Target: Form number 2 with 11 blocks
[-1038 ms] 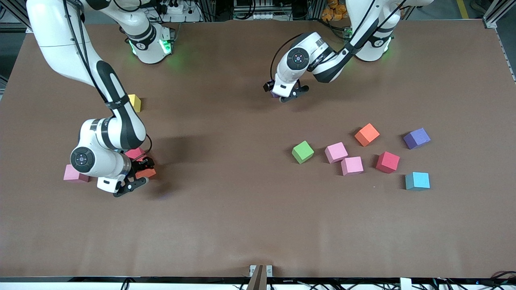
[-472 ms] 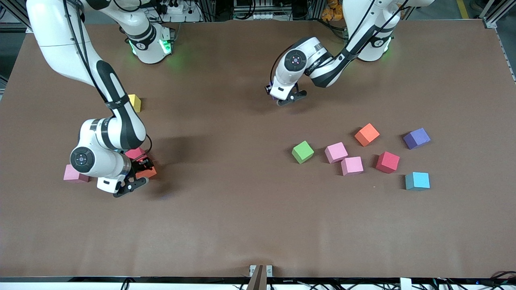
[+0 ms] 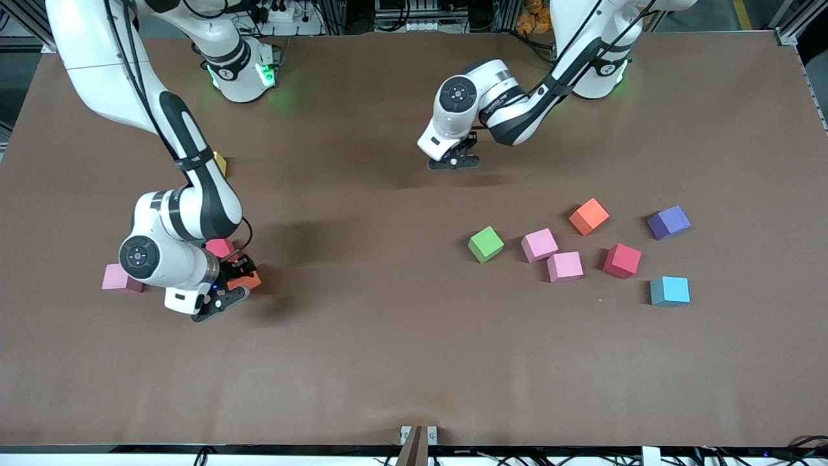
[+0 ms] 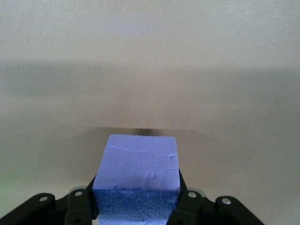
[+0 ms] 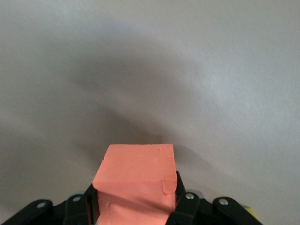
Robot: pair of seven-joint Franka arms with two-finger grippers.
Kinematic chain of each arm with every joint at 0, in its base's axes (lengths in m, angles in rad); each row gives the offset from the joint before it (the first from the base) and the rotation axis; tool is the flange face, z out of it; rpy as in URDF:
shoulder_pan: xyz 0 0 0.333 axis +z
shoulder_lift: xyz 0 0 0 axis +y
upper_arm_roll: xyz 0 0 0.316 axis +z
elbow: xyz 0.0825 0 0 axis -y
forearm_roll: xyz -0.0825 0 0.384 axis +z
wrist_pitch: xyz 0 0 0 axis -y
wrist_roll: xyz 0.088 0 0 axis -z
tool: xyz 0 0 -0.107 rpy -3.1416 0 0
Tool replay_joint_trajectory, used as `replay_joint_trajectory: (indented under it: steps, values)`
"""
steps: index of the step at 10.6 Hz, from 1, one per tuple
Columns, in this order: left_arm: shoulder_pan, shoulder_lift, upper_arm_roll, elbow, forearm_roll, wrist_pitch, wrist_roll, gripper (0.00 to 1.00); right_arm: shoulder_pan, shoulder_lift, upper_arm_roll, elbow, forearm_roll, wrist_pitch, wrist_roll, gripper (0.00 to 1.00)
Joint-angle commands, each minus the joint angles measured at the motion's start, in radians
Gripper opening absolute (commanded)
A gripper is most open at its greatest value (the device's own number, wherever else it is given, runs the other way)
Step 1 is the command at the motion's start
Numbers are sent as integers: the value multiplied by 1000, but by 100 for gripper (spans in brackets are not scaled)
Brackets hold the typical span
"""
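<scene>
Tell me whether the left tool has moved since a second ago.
Yes. The left tool, shut on a purple block, has shifted slightly toward the green block.

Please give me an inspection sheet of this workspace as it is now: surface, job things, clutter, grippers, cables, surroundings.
Surface: brown table, flat.
Job things: green block, two pink blocks, orange block, red block, purple block and light blue block lie loose toward the left arm's end. Toward the right arm's end: a pink block, a red block, a yellow block partly hidden by the arm. No figure 2 yet.
Clutter: nothing seen.
Grippers: left gripper shut on a purple cube; right gripper shut on an orange cube.
Cables: black cables along both arms.
Surroundings: frames and wiring past the table's edges.
</scene>
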Motion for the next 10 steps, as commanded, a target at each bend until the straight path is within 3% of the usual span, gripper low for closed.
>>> replay_joint_trajectory:
  steps: [1,6,8,10]
  values:
    - [-79,11,7,54,-104,-46,32,11,-1,-35,24,6,22,-36,-15,35]
    - [-118,82,12,112,-129,-69,17,12,-1,-59,67,6,22,-36,-15,36]
    - [-127,163,12,166,-128,-69,-49,14,-1,-59,73,6,22,-36,-19,36]
    - [-153,172,44,181,-125,-69,-85,17,-3,-62,95,6,23,-36,-19,36]
